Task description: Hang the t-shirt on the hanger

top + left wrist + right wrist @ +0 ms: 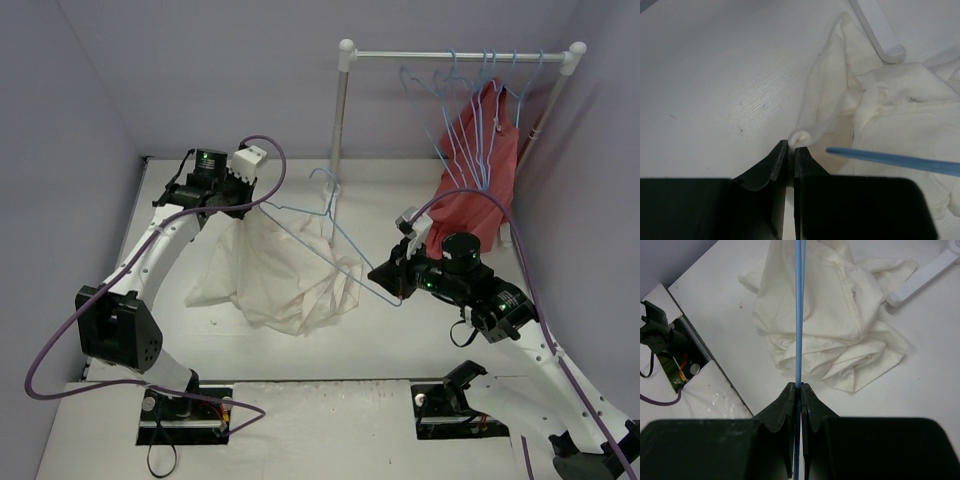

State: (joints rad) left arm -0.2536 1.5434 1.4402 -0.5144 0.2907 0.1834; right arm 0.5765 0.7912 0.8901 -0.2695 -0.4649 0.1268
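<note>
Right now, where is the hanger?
In the top view the hanger is in the middle, tilted over the t-shirt, one corner held by the shut jaws of the right gripper; the rack stands behind it.

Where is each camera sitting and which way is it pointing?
Top external: above and behind the robot, looking down on the table; left arm and right arm show.
Left wrist: on the left arm, facing down at the t-shirt; left gripper pinches its fabric.
Right wrist: on the right arm, facing along the hanger; right gripper clamps its wire.
Shared: both wrist views show t-shirt and hanger.
</note>
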